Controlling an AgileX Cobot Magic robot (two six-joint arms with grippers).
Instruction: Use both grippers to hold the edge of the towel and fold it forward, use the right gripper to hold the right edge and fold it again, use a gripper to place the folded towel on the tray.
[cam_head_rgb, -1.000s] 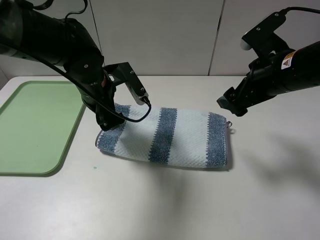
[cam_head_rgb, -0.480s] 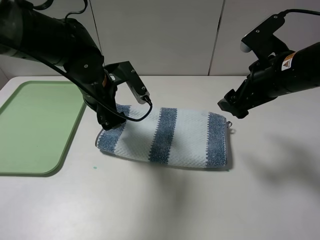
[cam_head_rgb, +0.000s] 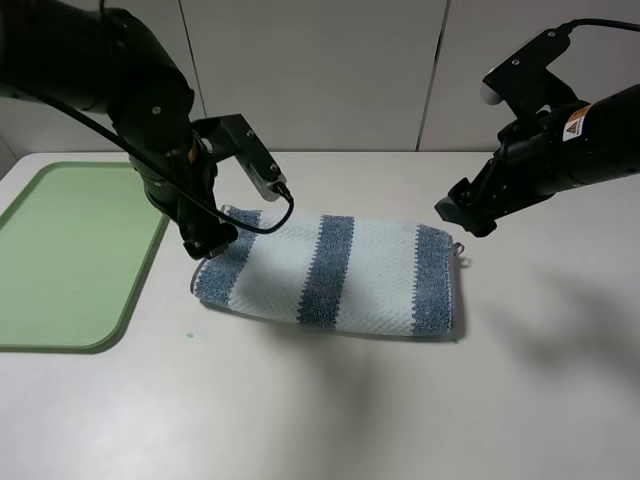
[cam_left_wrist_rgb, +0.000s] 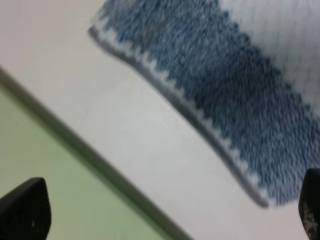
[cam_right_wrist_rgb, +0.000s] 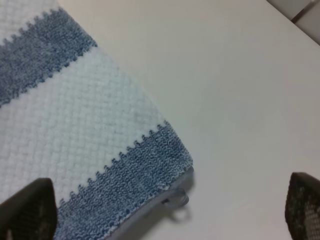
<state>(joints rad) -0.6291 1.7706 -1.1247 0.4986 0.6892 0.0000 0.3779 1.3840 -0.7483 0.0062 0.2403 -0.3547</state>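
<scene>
A white tabletop (cam_head_rgb: 400, 410) fills most of the high view and carries everything. At its left side lies the light-green tray (cam_head_rgb: 60, 260), flat, with a low rim and rounded corners, and with nothing on it. Just beside the tray's right rim, but apart from it, the towel (cam_head_rgb: 350, 270) rests on the bare tabletop, folded into a long thick band that runs left to right. It shows blue-grey stripes at both ends and one in the middle, with white waffle cloth between them. The left claw (cam_head_rgb: 210, 243) hangs at the towel's left rear corner, over the gap between towel and tray. In its wrist view the two dark tips stand far apart at the frame's edges with only cloth, tabletop and tray rim between them, so it is spread wide and grips nothing; that view is too blurred to tell whether it touches the cloth. The right claw (cam_head_rgb: 463, 215) hovers just behind the towel's right end, clear of it, its tips likewise spread wide and empty. A small grey loop (cam_right_wrist_rgb: 181, 204) sticks out from the towel's right rear corner onto the tabletop. A tiny green speck (cam_head_rgb: 188, 335) sits near the tray's front corner.
</scene>
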